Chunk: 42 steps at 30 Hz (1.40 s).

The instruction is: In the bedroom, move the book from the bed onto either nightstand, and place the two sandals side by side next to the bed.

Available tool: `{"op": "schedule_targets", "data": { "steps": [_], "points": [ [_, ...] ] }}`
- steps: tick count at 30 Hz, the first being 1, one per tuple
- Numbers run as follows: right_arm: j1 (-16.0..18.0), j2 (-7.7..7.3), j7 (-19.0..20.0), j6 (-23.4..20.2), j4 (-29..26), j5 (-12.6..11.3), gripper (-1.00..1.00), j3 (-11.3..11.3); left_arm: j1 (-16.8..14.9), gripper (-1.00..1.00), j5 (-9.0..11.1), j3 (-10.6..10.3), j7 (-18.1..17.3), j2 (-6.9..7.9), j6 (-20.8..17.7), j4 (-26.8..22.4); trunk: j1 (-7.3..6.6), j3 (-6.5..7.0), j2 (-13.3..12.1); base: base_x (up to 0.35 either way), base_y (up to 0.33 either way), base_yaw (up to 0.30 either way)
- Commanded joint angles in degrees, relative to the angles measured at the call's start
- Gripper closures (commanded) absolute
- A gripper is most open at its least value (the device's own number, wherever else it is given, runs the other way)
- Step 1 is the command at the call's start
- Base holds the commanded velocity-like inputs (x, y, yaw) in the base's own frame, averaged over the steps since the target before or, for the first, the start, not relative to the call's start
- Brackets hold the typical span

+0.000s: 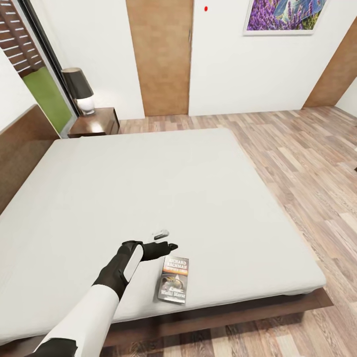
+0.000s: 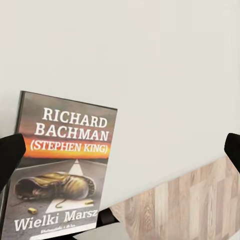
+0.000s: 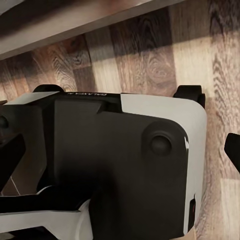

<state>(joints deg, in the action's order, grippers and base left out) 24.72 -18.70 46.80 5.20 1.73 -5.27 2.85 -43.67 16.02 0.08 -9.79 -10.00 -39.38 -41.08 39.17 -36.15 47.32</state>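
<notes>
The book [image 1: 173,280] lies flat on the pale mattress of the bed [image 1: 148,188], close to its front edge, cover up with white "Richard Bachman" lettering. My left gripper [image 1: 166,239] hovers open just above the mattress, a little beyond the book's top edge and apart from it. The left wrist view has the book [image 2: 62,170] lying beside one black fingertip [image 2: 10,155], nothing between the fingers. A dark brown nightstand [image 1: 96,124] stands at the bed's far left corner. My right gripper [image 3: 120,152] hangs open over my own base [image 3: 115,165]. The sandals are out of view.
A black-shaded lamp [image 1: 79,89] stands on the nightstand. The dark headboard [image 1: 25,148] runs along the left, with a window [image 1: 29,49] behind it. A brown door [image 1: 158,54] and the lavender painting [image 1: 282,15] are on the far wall. Wood-plank floor [image 1: 307,163] stretches to the right.
</notes>
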Motion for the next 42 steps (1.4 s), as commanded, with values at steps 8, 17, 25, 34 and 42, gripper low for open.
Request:
{"op": "schedule_targets", "data": {
  "steps": [8,17,25,34,42],
  "points": [
    [0.1,-0.02,0.2,0.2,0.2,-0.1,-1.0,0.2,0.0,-1.0,0.1,0.0,0.0,0.0,-0.3,-0.1,1.77,-1.49,3.3,0.0,0.0,0.0],
    [0.1,-0.02,0.2,0.2,0.2,-0.1,-1.0,0.2,0.0,-1.0,0.1,0.0,-0.1,0.0,-0.3,-0.1,3.75,-3.11,6.9,0.0,0.0,0.0],
    [0.1,-0.01,0.2,0.2,0.2,-0.1,-1.0,0.2,-0.1,-1.0,0.1,0.0,0.0,0.0,-0.3,-0.1,5.5,-4.54,10.1,0.0,0.0,0.0],
    [0.1,-0.02,0.2,0.2,0.2,-0.1,-1.0,0.2,0.0,-1.0,0.1,0.0,-0.1,0.0,-0.3,-0.1,7.48,-6.16,13.7,0.0,0.0,0.0],
    [0.1,-0.02,0.2,0.2,0.2,-0.1,-1.0,0.2,0.0,-1.0,0.1,0.0,-0.1,0.0,-0.3,-0.1,9.24,-7.59,16.9,0.0,0.0,0.0]
  ]
}}
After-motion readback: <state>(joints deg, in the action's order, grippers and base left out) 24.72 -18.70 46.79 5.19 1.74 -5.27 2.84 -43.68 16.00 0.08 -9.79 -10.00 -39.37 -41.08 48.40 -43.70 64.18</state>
